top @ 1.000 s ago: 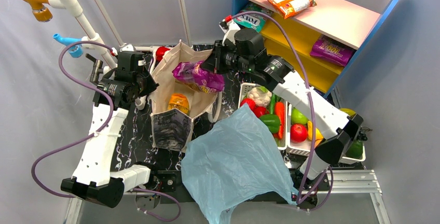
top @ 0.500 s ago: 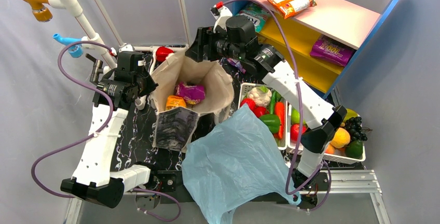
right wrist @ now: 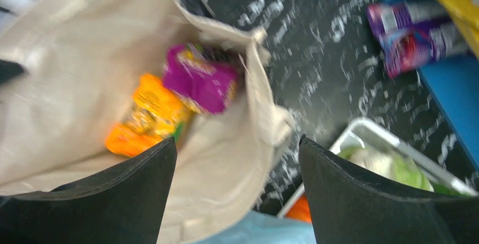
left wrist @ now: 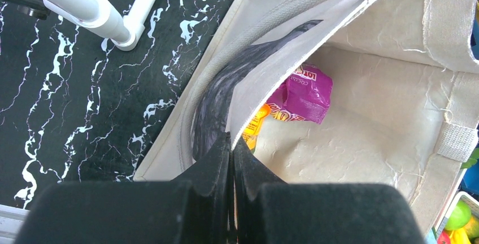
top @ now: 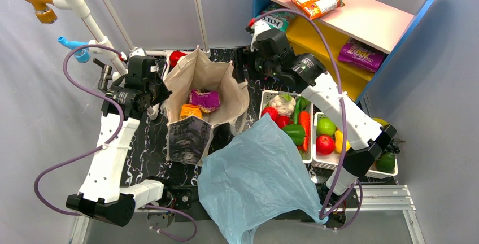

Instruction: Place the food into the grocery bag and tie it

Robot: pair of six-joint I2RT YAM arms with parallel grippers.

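Observation:
The grocery bag (top: 257,176), light-blue and crinkly, lies spread over the table's near edge, its edge also at the bottom of the right wrist view (right wrist: 265,230). The food (top: 294,121) sits in white trays to its right, with a red fruit (top: 325,144) and a green one (top: 326,125). My left gripper (top: 158,94) (left wrist: 231,142) is shut on the left rim of a beige canvas tote (top: 217,77) (left wrist: 367,114). My right gripper (top: 240,72) (right wrist: 236,142) hangs open and holds nothing, over the tote's right rim (right wrist: 265,125).
Inside the tote lie a purple snack packet (top: 204,100) (left wrist: 302,94) (right wrist: 203,80) and an orange one (top: 190,111) (right wrist: 147,117). A shelf (top: 350,18) with packets stands at the back right. A white pipe rack (top: 90,24) rises at the back left. The trays' rim (right wrist: 361,128) lies right of the tote.
My right gripper opened and the purple packet dropped into the tote. That arm then swung back to the right. The left arm has not moved.

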